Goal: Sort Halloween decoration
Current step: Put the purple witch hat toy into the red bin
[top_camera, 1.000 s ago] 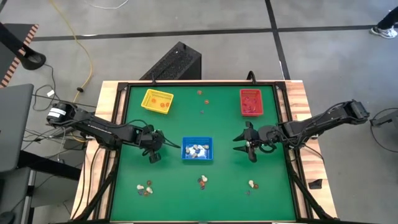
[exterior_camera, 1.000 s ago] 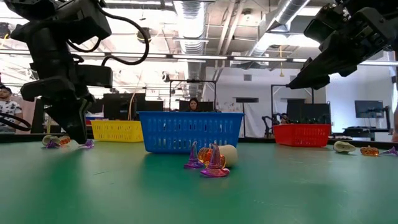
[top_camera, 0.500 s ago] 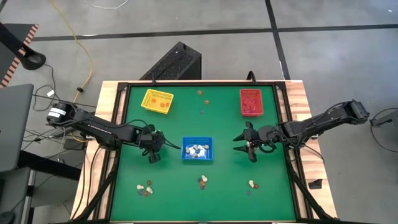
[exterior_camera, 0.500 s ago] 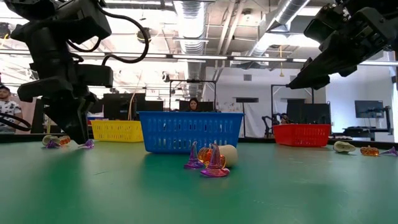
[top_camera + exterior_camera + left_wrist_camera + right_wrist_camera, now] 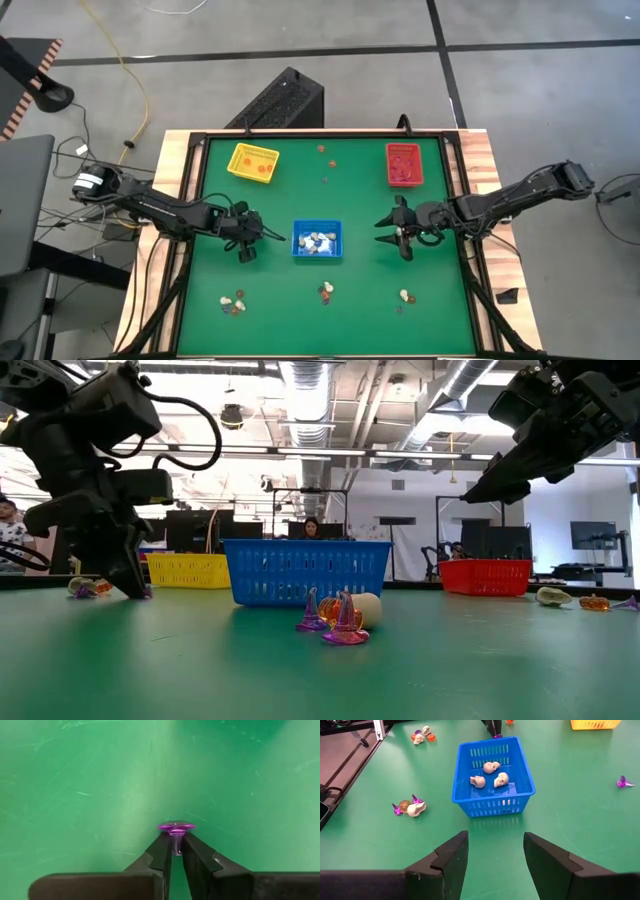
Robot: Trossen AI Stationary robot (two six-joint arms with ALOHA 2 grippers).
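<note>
A tiny purple witch hat (image 5: 176,831) is pinched by its cone between the fingertips of the left claw (image 5: 176,851), brim outward, just above the green counter (image 5: 270,300) beside the blue tray (image 5: 317,241). It looks like light, hard, glossy plastic, so it could squirt out of a pinch; the narrow cone, near the brim, seems the surest place to hold. The blue tray already contains whitish skulls (image 5: 492,775). More Halloween decoration lies loose on the near counter: one cluster (image 5: 233,302) on the left, one (image 5: 326,292) in the middle with purple hats and a skull, one (image 5: 404,297) to the right. A few bits (image 5: 327,162) sit between the yellow tray (image 5: 252,162) and the red tray (image 5: 404,165).

The right claw (image 5: 495,852) hangs released, jaws wide and empty, right of the blue tray.

The red tray's contents are hard to make out from above. The far trinkets are too small to identify, and the hat's tip is hidden between the fingers.
</note>
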